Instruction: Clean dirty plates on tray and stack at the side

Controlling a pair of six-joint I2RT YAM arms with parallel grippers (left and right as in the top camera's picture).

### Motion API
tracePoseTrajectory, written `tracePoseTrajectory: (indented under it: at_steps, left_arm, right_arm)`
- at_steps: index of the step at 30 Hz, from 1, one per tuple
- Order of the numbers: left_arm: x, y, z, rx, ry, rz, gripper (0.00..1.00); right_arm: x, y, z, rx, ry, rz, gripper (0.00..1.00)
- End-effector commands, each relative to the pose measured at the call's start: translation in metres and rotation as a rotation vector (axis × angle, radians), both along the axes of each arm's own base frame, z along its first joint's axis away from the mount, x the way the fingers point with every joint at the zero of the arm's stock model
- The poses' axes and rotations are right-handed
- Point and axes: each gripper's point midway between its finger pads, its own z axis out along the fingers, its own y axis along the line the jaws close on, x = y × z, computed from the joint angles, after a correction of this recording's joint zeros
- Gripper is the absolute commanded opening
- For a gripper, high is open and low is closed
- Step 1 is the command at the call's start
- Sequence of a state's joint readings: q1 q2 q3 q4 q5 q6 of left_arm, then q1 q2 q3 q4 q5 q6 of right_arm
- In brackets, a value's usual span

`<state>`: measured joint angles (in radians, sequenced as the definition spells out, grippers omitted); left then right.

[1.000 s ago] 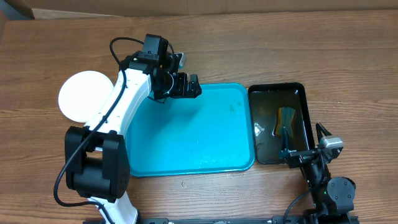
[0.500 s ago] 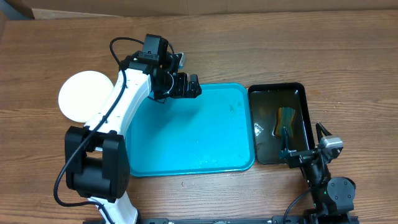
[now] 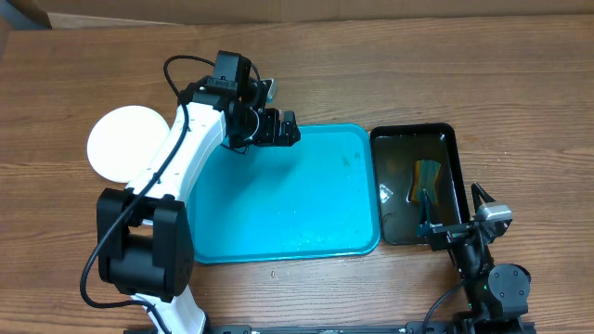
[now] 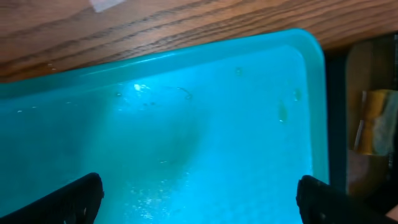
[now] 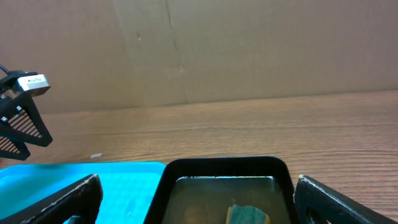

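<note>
Left fingers (image 4: 78, 198) wide and empty over bare tray (image 3: 278, 213), right fingers (image 5: 74, 199) wide too; swinging left arm (image 3: 186, 158) back carelessly could knock plate stack (image 3: 121, 144) across surface (image 3: 418, 83).

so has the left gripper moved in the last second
No. The left gripper sits over the same far-left corner of the tray in the overhead view.

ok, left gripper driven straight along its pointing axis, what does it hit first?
Probably the bare floor of the tray: the left gripper, open, angles down at it with nothing between. Depth unclear.
</note>
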<state>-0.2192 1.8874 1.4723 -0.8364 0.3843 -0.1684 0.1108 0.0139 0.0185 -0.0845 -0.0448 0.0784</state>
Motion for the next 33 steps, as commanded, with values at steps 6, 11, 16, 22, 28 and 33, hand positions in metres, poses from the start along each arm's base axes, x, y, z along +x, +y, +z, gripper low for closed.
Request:
tracePoseTrajectory:
  at_steps: [6,11,16,22,28,33]
  left_arm:
    - [-0.013,0.013,0.127,0.040,-0.355,0.027,1.00]
    - [-0.042,0.058,0.222,0.106,-0.634,0.162,1.00]
    - [-0.091,0.105,0.286,0.134,-0.829,0.303,1.00]
    - [-0.145,0.134,0.256,0.181,-0.821,0.374,1.00]
    - [-0.171,0.138,0.201,0.163,-0.898,0.397,1.00]
    - [-0.169,0.137,0.193,0.074,-1.112,0.446,1.00]
  right_arm:
    - [0.000,-0.002,-0.002,0.003,-0.003,-0.008,1.00]
    - [0.000,-0.002,-0.002,0.003,-0.002,-0.009,1.00]
    - [0.000,-0.002,-0.002,0.003,-0.003,-0.008,1.00]
    - [0.000,-0.002,-0.002,0.003,-0.003,-0.008,1.00]
    - [0.000,-0.002,-0.002,0.003,-0.003,-0.009,1.00]
    - [0.000,-0.002,-0.002,0.003,-0.003,-0.009,1.00]
